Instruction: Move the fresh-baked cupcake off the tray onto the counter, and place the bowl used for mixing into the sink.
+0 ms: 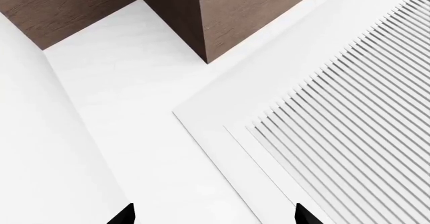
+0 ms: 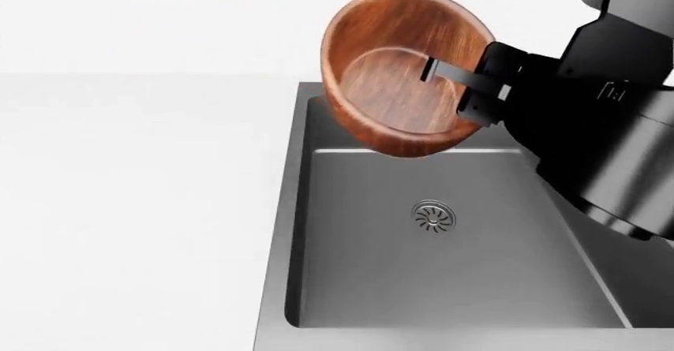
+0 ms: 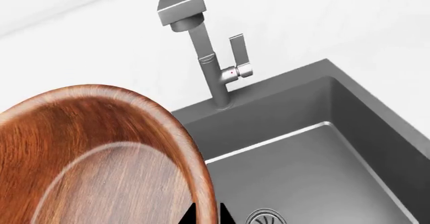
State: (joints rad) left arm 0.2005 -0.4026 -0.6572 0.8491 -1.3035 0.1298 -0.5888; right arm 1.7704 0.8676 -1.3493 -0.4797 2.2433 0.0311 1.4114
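The reddish-brown wooden bowl [image 2: 406, 71] hangs tilted on its side above the back of the dark grey sink [image 2: 474, 280], its opening facing the head camera. My right gripper [image 2: 463, 91] is shut on the bowl's rim, one finger inside and one outside. In the right wrist view the rim of the bowl [image 3: 100, 153] is pinched between the two dark fingertips of the right gripper [image 3: 205, 215]. My left gripper [image 1: 213, 216] is open with nothing between its fingers, over a white surface. The cupcake and the tray are out of view.
The white counter [image 2: 137, 193] spreads to the left of the sink. A round metal drain [image 2: 433, 215] sits in the basin floor. The steel faucet [image 3: 208, 68] rises behind the basin. A white slatted panel [image 1: 349, 118] and brown wood cabinets [image 1: 248, 12] fill the left wrist view.
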